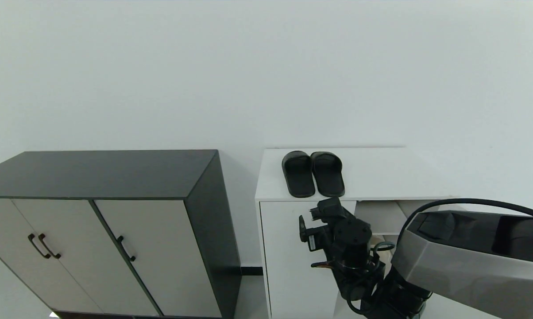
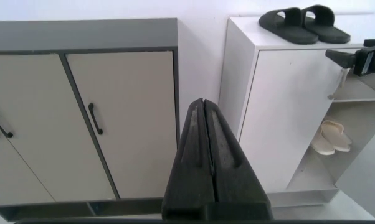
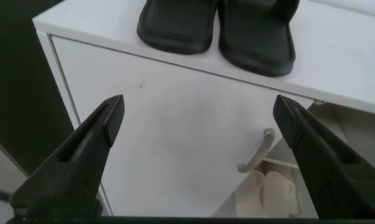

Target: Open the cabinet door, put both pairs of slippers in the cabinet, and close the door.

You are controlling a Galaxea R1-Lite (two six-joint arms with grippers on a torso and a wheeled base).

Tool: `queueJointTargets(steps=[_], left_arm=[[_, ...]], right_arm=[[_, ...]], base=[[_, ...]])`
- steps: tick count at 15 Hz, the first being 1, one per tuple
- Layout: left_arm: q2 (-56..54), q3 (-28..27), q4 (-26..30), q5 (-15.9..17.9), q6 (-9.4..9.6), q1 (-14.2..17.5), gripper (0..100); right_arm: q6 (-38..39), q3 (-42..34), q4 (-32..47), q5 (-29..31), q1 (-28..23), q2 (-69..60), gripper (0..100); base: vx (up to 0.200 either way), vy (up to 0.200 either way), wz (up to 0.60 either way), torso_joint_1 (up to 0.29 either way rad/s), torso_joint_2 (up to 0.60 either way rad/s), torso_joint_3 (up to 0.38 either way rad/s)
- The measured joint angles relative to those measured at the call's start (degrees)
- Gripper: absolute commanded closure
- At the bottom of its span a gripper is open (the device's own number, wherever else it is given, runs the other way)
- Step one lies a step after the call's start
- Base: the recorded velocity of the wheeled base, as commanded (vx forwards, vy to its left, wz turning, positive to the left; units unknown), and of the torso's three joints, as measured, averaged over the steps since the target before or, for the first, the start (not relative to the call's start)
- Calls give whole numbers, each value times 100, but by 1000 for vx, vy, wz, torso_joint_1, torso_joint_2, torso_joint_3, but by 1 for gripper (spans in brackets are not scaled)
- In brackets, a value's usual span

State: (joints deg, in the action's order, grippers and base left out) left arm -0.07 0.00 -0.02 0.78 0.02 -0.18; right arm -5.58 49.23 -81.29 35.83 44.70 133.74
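Observation:
A pair of black slippers (image 1: 313, 173) (image 2: 304, 25) (image 3: 218, 28) lies on top of the white cabinet (image 1: 381, 177) (image 2: 243, 37). Its left door (image 1: 293, 261) (image 2: 287, 118) (image 3: 175, 118) is flat against the front, with a pale handle (image 3: 256, 152) (image 2: 342, 84) at its inner edge. Beside the door, the cabinet's right side shows open shelves, and a cream pair of slippers (image 2: 331, 137) (image 3: 268, 190) rests on a low one. My right gripper (image 1: 313, 217) (image 2: 362, 59) (image 3: 200, 137) is open, facing the door's upper part just below the black slippers. My left gripper (image 2: 206, 149) is shut and empty, farther back.
To the left of the white cabinet stands a dark-topped cabinet (image 1: 98, 173) (image 2: 81, 34) with beige doors and black handles (image 1: 125, 248) (image 2: 95, 118). A narrow gap separates the two. A plain white wall rises behind both.

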Motion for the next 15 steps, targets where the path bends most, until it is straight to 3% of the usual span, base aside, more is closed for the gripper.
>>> queueJointTargets(steps=[4,7,15], left_arm=[[0,0,5,-2,5,0,100],[0,0,5,1,18,0,100],[0,0,12,0,22,0,100]], right_arm=[[599,562,1866,-9,-27,-541,0],[1148,1268,3723,-2,-38,-1031,0],[1445,1687,3969,84,-143,-1282,0]], base=[[0,0,0,8,-15,-10],[0,0,0,0,0,0],[200,0,0,2,-2,1]])
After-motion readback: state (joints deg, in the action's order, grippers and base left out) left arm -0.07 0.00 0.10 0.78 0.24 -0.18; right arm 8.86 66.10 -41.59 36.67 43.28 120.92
